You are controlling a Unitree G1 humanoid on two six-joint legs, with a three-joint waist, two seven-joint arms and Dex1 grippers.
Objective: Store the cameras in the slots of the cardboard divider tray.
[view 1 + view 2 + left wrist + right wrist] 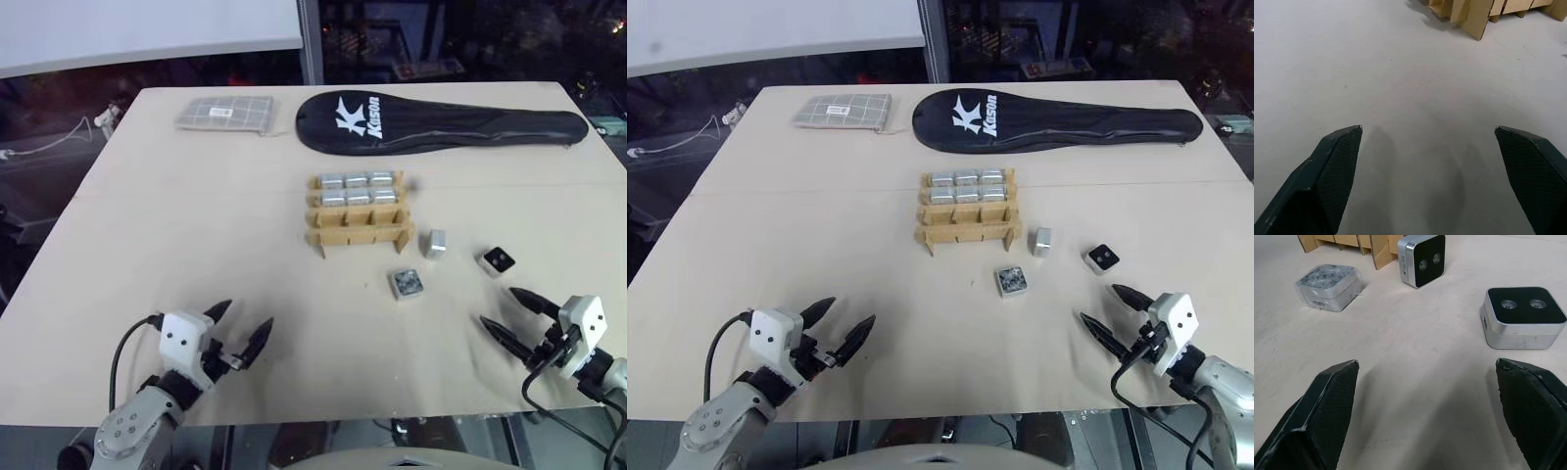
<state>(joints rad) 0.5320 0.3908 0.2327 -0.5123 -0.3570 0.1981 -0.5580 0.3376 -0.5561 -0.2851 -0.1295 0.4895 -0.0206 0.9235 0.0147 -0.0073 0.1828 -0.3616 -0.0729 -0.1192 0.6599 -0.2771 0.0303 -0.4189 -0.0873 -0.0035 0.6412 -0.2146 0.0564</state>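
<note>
Both arms hang low over the near edge of the table (196, 225), and nothing is in hand. The right gripper (509, 315) has its two black fingers spread wide and empty, tips clear of the surface. Just ahead of it lies the nearest loose camera (1523, 317), flat with its dark twin-lens face up. Off to its inner side rests a second camera (1328, 286), apparently in clear wrap, and a little farther stands a third (1421, 260), lens face toward the gripper, just beside the tray's corner. All three sit close to the tray, likely laid out for short carries. The left gripper (240, 331) is equally wide and empty, with bare table before it. Beyond the loose ones, the cardboard divider tray (358, 235) has its two far rows filled with cameras and its near row of slots open. Farthest off lie a black racket cover (441, 122) and a checked pouch (225, 113).
</note>
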